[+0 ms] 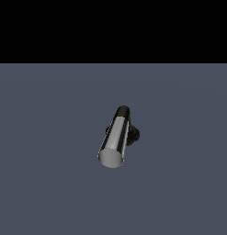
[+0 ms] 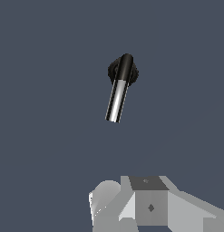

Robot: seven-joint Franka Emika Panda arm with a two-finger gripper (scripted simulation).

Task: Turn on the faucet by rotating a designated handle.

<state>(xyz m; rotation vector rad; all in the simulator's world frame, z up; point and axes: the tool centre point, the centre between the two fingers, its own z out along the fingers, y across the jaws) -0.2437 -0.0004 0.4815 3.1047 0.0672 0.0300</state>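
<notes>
Closest in the wrist view is the gripper, just white housing showing, so I can't tell if the fingers are spread or closed. It's well apart from the faucet. The handle sticks out from the black elbow, untouched. Looks like nothing's done yet: approach and rotation both left.

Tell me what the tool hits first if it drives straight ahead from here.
Probably the handle: in the wrist view it lies ahead of the tool, with bare floor between. Depth is unclear, so the tool could pass beside it and reach the floor instead.
</notes>
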